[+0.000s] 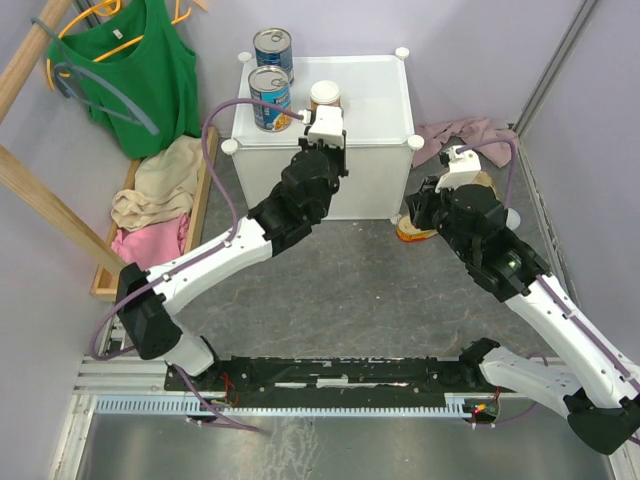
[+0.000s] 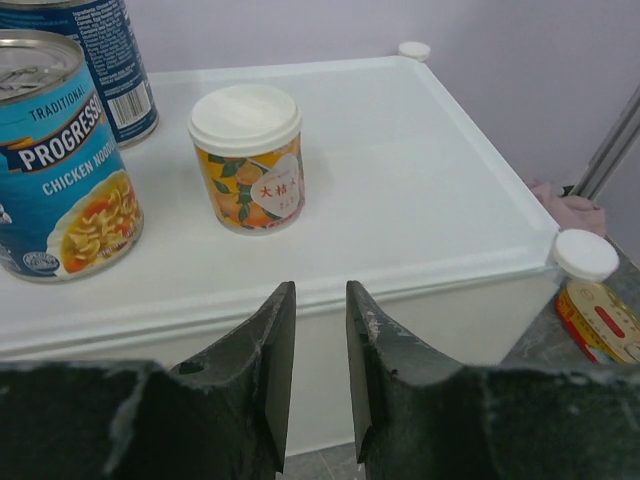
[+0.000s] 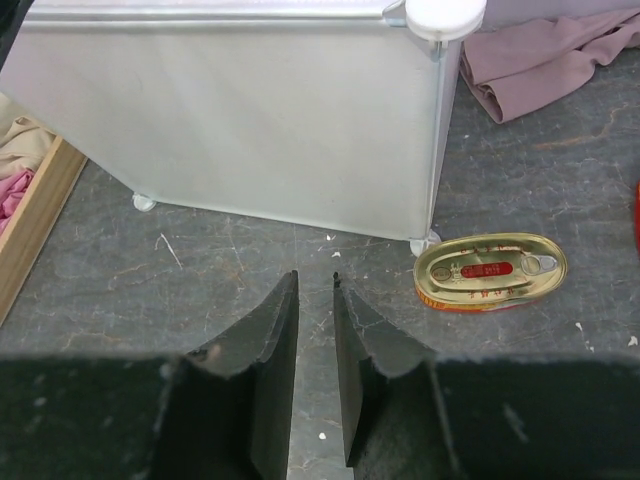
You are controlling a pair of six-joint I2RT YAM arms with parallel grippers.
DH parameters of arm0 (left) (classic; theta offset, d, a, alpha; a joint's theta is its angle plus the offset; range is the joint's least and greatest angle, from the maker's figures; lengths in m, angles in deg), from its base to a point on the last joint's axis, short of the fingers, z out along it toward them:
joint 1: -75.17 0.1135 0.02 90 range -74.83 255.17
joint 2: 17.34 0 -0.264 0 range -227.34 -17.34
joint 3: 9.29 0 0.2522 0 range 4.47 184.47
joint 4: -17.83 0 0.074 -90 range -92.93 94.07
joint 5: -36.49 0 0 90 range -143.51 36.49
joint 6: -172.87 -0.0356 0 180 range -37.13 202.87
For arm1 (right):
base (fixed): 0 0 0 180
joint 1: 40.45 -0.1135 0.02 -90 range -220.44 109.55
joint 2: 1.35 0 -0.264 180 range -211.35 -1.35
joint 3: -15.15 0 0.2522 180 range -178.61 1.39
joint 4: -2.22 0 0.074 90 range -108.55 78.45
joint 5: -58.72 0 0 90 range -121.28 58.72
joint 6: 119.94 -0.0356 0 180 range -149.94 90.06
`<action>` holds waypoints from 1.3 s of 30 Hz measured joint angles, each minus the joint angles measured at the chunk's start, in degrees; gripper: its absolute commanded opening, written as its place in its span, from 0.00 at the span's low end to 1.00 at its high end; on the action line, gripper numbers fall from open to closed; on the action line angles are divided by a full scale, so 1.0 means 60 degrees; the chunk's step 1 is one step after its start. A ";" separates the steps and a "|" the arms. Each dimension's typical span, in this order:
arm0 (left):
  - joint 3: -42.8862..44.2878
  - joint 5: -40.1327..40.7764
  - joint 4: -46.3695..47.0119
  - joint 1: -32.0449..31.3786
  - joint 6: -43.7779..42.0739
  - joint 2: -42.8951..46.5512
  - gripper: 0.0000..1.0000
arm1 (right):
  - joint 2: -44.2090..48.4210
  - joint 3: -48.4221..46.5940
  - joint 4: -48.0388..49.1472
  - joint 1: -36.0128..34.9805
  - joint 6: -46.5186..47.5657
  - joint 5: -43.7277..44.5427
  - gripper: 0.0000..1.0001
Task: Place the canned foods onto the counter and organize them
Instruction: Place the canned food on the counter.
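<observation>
Left gripper (image 2: 320, 290) closed on nothing; right gripper (image 3: 315, 280) facing the floor tin

Hovering the left gripper just off the front edge of the white cube-shaped plastic counter (image 2: 400, 180), fingers drawn together, gripping nothing. Pointing the right gripper at the grey floor (image 3: 200, 300) before the counter's front wall, fingers close with a narrow slot between them and nothing in it. Not fully closed.

Judging the step in hand: fetching the flat oval gold tin with the red label (image 3: 490, 272), lying flat on the floor just beside the counter's front right foot (image 3: 425, 245).

Doing it well:
- Spreading the fingers wider than the tin's short width before descending.
- Approaching from straight above and closing across the short axis, low on the shallow wall.
- Staying clear of the foot and the counter wall.
- Drawing the left arm back before lifting the tin, avoiding crossed arms.
- Setting down on the bare right half of the top.

Checking containers:
- Noting three upright cans on the counter's left half: the near tall silver-topped blue-labelled can (image 2: 60, 170), the far tall blue-labelled can (image 2: 110, 60) behind it, and the small round white-topped can with the orange label (image 2: 247, 160) near them, apart.
- Noting beige and pink clothes (image 1: 160, 190) in the long wooden tray (image 1: 105, 285) left of the counter.
</observation>
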 measured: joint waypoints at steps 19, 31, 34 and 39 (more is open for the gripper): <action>0.1661 -0.1949 -0.0667 0.1636 0.0248 -0.1770 0.27 | 0.0011 0.0379 0.0550 0.0000 -0.0149 -0.0175 0.30; 0.2127 -0.2208 -0.0834 0.2055 0.0459 -0.2291 0.27 | -0.0131 0.0543 0.0739 0.0000 -0.0149 -0.0295 0.30; 0.2200 -0.2273 -0.0845 0.2120 0.0459 -0.2397 0.27 | -0.0178 0.0554 0.0805 0.0000 -0.0149 -0.0299 0.30; 0.2397 -0.2291 -0.0856 0.2222 0.0463 -0.2466 0.27 | -0.0302 0.0554 0.0885 0.0004 -0.0146 -0.0302 0.30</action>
